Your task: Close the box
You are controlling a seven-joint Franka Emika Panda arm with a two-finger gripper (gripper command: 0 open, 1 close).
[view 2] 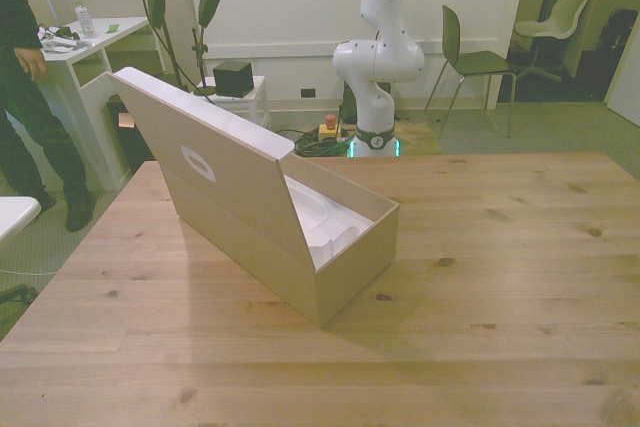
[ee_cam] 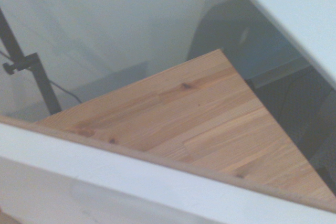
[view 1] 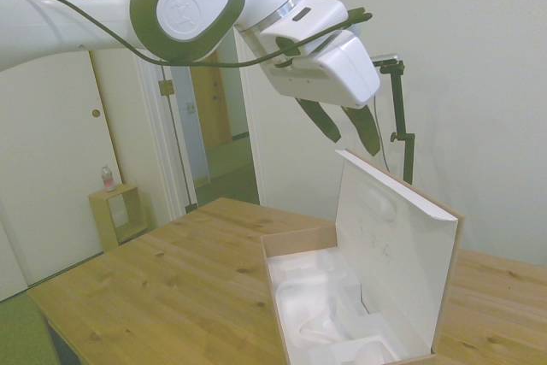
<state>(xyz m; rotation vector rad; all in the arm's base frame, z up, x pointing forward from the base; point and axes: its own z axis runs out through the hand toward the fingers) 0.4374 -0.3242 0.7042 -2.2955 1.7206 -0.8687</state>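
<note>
Tool fingers spread, empty, above box lid edge

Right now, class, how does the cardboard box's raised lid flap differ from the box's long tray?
1. The hinged brown cardboard lid flap stands raised and tilted; the long brown cardboard tray lies flat on the wooden table.
2. The lid flap is a thin panel; the tray is deep and walled.
3. The lid flap holds nothing; the tray holds a white moulded foam insert.

Both are brown outside, white inside.
</note>
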